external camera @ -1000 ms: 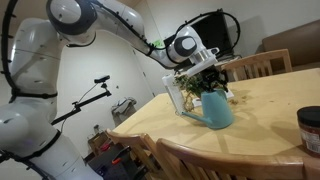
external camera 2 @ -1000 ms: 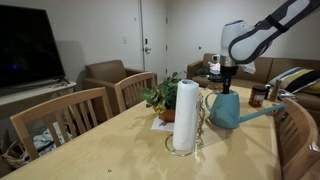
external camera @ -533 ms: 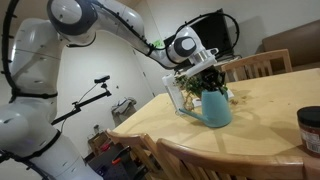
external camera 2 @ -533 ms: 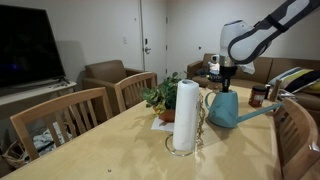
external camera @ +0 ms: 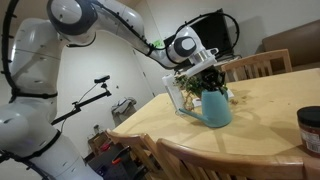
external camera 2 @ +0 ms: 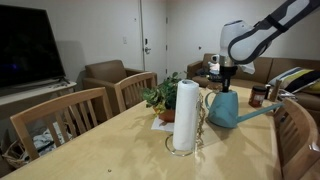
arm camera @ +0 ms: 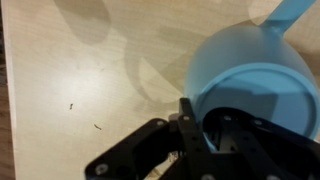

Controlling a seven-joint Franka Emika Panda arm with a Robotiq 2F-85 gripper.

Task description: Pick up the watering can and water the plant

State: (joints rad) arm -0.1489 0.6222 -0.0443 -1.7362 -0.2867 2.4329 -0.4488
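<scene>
The teal watering can (external camera: 218, 108) stands on the wooden table, its spout reaching sideways in an exterior view (external camera 2: 228, 108). My gripper (external camera: 208, 74) (external camera 2: 222, 82) comes down onto its top. In the wrist view the jaws (arm camera: 197, 112) straddle the rim of the watering can (arm camera: 250, 70), one finger outside the wall and one inside, pressed on it. The plant (external camera 2: 160, 97), leafy green in an orange pot, stands beside the can, partly behind a paper towel roll. It also shows behind the can (external camera: 192, 84).
A white paper towel roll (external camera 2: 185, 115) stands on a holder on the table (external camera 2: 120, 150). A dark jar with a black lid (external camera: 310, 128) (external camera 2: 258, 96) stands near the can. Wooden chairs (external camera 2: 60, 115) line the table edges.
</scene>
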